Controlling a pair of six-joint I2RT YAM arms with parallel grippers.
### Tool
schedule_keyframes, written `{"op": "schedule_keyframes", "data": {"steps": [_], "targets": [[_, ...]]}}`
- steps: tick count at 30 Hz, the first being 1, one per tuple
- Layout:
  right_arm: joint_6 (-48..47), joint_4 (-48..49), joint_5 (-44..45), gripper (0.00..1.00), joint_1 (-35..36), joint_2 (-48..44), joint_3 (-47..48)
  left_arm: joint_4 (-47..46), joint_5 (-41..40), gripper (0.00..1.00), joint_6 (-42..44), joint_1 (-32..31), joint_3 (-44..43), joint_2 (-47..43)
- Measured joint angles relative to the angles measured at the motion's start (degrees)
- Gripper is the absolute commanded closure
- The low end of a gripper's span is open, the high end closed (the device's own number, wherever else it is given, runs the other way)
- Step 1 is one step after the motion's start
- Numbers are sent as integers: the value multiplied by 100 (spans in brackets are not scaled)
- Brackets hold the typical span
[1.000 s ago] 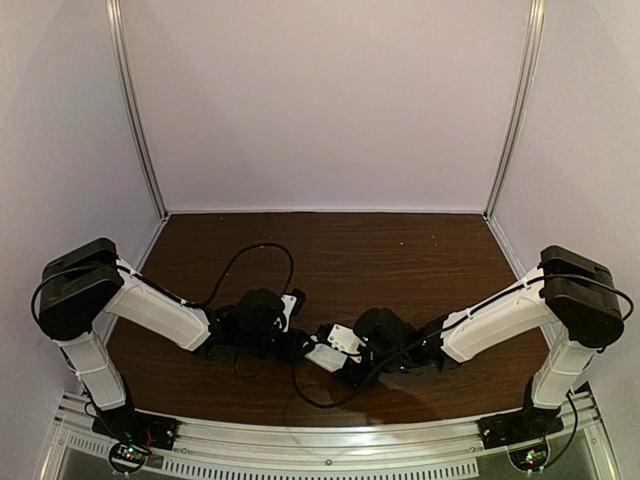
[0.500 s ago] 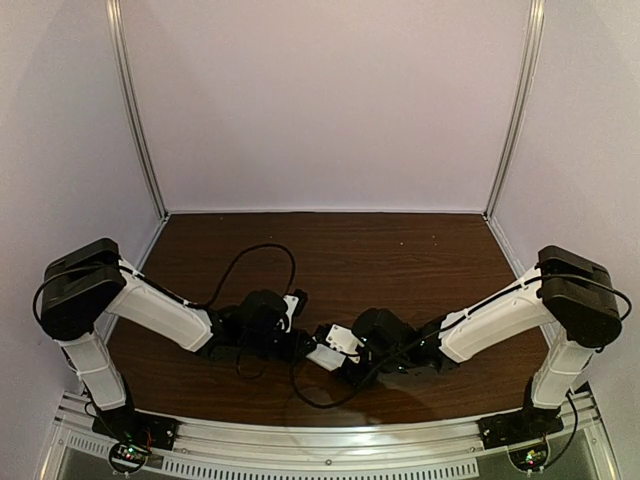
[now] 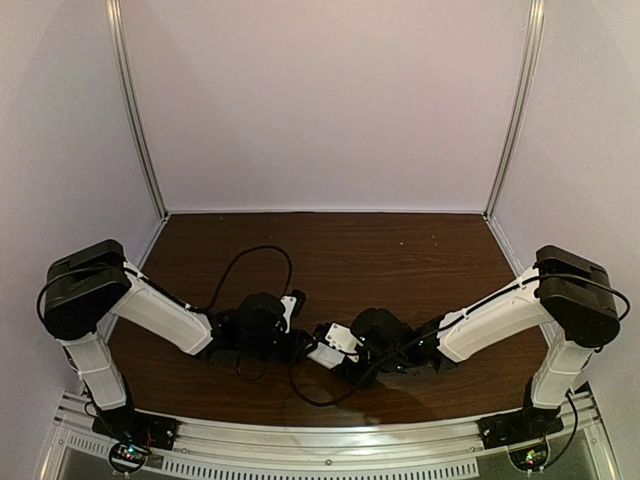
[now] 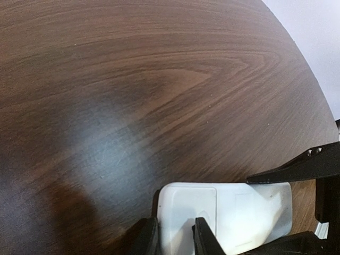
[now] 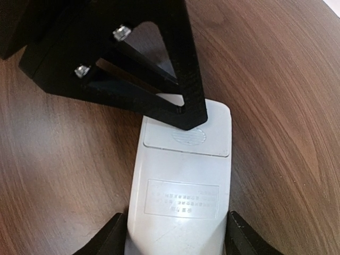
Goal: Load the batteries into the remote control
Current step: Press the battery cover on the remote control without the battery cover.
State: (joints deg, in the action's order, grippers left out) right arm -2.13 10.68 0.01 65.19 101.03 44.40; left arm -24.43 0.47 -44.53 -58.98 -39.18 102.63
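Right hand (image 5: 176, 238) tighter around remote control (image 5: 183, 175)

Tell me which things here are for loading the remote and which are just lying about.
For the job: remote, left gripper, right gripper. Batteries are not in view.
Just there: table, cable.

free: far table (image 3: 400, 250) | blocked: near centre, left claw (image 4: 176, 241), right claw (image 5: 178, 239) on ends of remote control (image 5: 183, 175)
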Motion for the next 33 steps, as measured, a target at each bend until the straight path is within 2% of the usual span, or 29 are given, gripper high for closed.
{"op": "schedule_keyframes", "data": {"steps": [5, 11, 24, 29, 33], "targets": [[0, -2, 4, 43, -7, 2, 0, -308, 42, 81, -57, 2, 144, 15], [-74, 9, -4, 40, -26, 0, 0, -260, 61, 62, -52, -20, 157, -11], [-389, 48, -295, 46, -96, 0, -2, 588, 188, 37, 498, 149, 205, -643], [-420, 83, -317, 50, -101, 0, -22, 501, 125, 25, 643, 240, 302, -981], [-437, 114, -334, 51, -101, -50, -90, 146, -387, 17, 625, 446, 706, -1440]]}}
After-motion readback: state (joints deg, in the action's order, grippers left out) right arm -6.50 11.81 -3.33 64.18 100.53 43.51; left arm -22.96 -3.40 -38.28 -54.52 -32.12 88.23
